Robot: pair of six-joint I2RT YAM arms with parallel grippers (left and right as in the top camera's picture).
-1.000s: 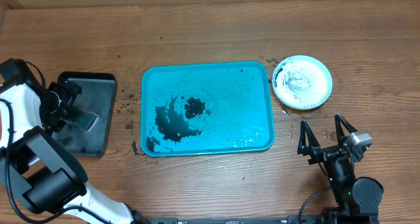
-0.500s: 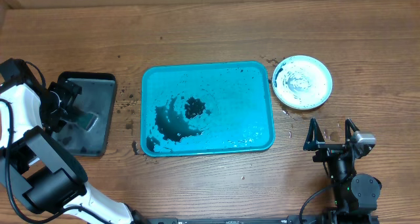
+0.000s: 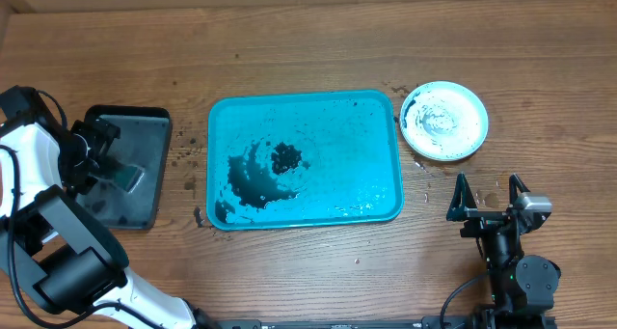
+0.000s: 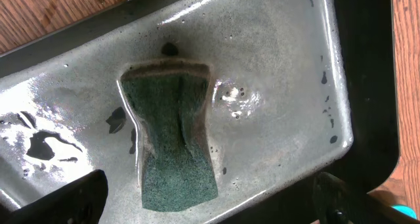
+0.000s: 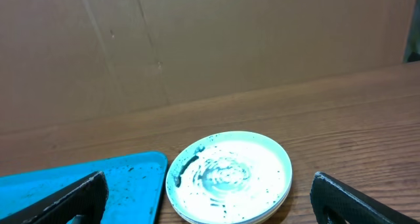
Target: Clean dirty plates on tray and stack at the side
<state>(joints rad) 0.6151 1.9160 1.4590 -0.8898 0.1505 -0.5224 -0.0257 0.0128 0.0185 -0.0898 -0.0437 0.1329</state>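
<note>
The turquoise tray [image 3: 366, 126] lies mid-table with black smears and no plates on it; its corner shows in the right wrist view [image 5: 131, 175]. A stack of plates [image 3: 443, 121] stands right of the tray, pale mint on top with dark specks; the ones beneath are mostly hidden. It also shows in the right wrist view [image 5: 228, 175]. My right gripper [image 3: 489, 196] is open and empty, near the front edge, below the stack. My left gripper [image 4: 210, 207] is open over a green sponge [image 4: 174, 138] lying in the black tray [image 4: 308, 86].
The black tray [image 3: 145, 189] stands at the left of the table, wet and foamy inside. Dark specks dot the wood between it and the turquoise tray. A brown cardboard wall [image 5: 197, 40] backs the table.
My right gripper shifted slightly to the right and straightened between one second ago and half a second ago. Since then nothing has moved.
</note>
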